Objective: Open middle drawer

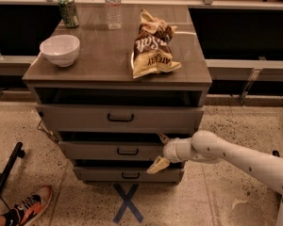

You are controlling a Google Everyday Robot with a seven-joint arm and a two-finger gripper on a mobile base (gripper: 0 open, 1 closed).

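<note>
The middle drawer [108,150] is the grey wood-grain front between two like it, with a small black bar handle [127,151] at its centre. My gripper [160,151] reaches in from the right on a white arm [226,154] and sits at the right part of that drawer's front, to the right of the handle. It is open: one tan fingertip [163,138] is at the drawer's upper edge, the other [156,165] at its lower edge. Nothing is held between them.
The top drawer [85,117] and bottom drawer [99,174] have matching handles. On the cabinet top [104,55] stand a white bowl [60,49], a green can [67,10], a water bottle [113,6] and a chip bag [152,44]. A blue X [128,203] marks the floor; a shoe [26,206] is at lower left.
</note>
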